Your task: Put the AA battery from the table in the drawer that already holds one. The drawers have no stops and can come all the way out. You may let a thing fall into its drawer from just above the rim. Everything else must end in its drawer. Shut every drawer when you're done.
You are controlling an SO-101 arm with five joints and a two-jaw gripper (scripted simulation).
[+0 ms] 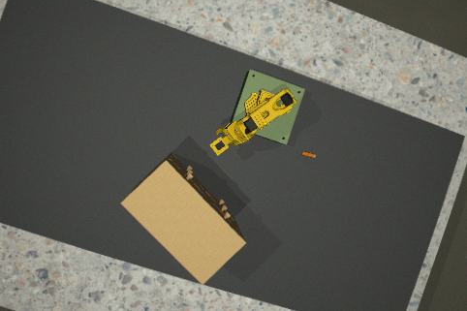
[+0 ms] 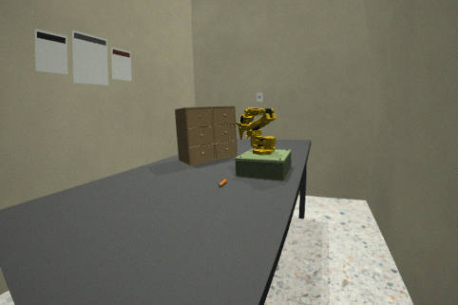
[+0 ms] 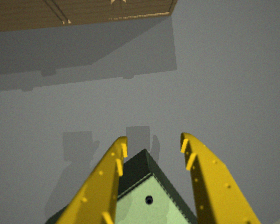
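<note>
An orange AA battery (image 1: 308, 155) lies on the dark table to the right of the arm's base; it also shows in the side view (image 2: 222, 182). The wooden drawer cabinet (image 1: 186, 217) stands in front of the arm, two columns of three drawers, all looking shut in the side view (image 2: 206, 134). Its lower edge shows at the top of the wrist view (image 3: 81, 12). My gripper (image 1: 220, 139) hangs above the table between the base and the cabinet front. In the wrist view the jaws stand a little apart with nothing between them. What the drawers hold is hidden.
The arm stands on a green base block (image 1: 271, 106), whose corner shows under the jaws in the wrist view (image 3: 146, 200). The table's edge runs close behind the base. A wall stands behind the cabinet (image 2: 95, 118).
</note>
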